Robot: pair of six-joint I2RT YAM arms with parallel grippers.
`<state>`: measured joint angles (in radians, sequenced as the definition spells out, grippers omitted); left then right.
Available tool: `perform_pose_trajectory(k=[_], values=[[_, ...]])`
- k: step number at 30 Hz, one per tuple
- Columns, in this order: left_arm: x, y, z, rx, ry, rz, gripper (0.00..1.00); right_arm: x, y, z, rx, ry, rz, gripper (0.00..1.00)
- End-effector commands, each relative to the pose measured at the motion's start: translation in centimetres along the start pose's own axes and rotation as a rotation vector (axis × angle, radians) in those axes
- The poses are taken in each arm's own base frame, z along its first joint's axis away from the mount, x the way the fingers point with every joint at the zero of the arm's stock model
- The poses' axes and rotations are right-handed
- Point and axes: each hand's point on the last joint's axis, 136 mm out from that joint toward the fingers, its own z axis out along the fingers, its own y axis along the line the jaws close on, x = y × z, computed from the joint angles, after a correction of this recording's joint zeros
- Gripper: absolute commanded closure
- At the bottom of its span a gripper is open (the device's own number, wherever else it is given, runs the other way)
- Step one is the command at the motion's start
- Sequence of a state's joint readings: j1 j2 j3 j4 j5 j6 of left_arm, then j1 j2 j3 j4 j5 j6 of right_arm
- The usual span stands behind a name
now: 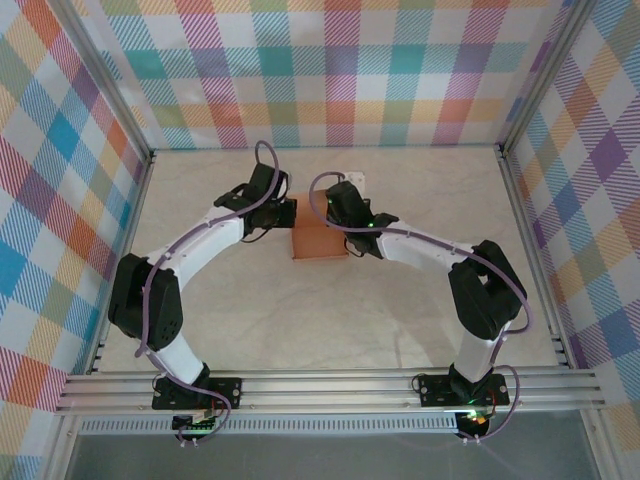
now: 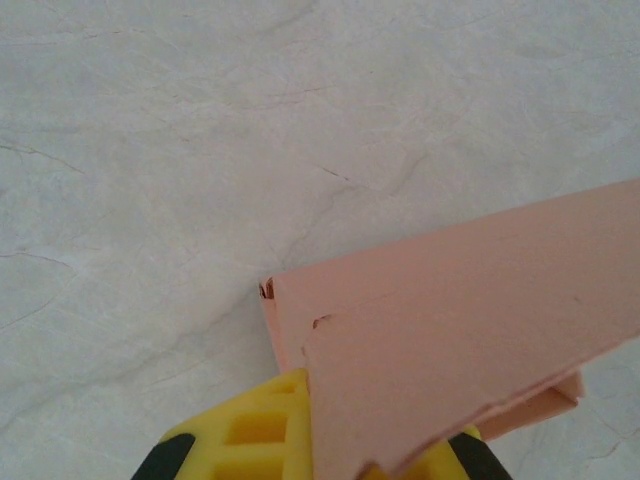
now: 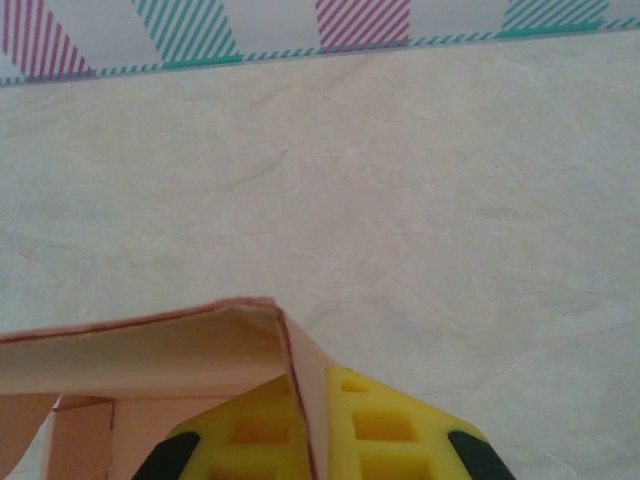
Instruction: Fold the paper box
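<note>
From above, the paper box (image 1: 318, 241) is lying near the middle of the pale surface (image 1: 300, 330), a salmon-orange piece of card sitting between the two arm tips. In the left wrist view, its pink panels are overlapping and showing a small nick at one corner. The left jaws are pinching shut on a panel between yellow pads (image 2: 250, 435). In the right wrist view, a folded corner is standing upright, and the right jaws are clamping closed on that thin wall.
</note>
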<state>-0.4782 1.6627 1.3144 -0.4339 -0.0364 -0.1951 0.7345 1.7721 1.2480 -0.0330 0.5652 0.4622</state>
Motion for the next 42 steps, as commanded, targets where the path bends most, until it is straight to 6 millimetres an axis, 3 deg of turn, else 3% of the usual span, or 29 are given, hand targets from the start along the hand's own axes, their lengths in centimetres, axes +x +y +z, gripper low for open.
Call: perform_pose_trajectory(k=[1, 10, 18, 25, 42], values=[[-1.8, -1.9, -1.0, 0.05, -0.109, 0.005, 1.0, -0.4, 1.2, 0.2, -0.046, -0.055, 0.081, 1.0], [-1.1, -2.1, 0.2, 0.044, -0.155, 0.015, 1.0, 1.4, 0.8, 0.8, -0.065, -0.076, 0.09, 1.0], [-0.7, -2.1, -0.1, 0.04, -0.215, 0.016, 1.0, 2.7, 0.2, 0.7, -0.087, -0.087, 0.091, 1.0], [-0.1, -2.0, -1.0, 0.034, -0.278, 0.047, 1.0, 3.2, 0.7, 0.3, -0.122, -0.129, 0.053, 1.0], [3.0, -0.3, -0.7, -0.11, -0.399, 0.028, 1.0, 4.4, 1.9, -1.4, -0.229, -0.265, -0.026, 1.0]])
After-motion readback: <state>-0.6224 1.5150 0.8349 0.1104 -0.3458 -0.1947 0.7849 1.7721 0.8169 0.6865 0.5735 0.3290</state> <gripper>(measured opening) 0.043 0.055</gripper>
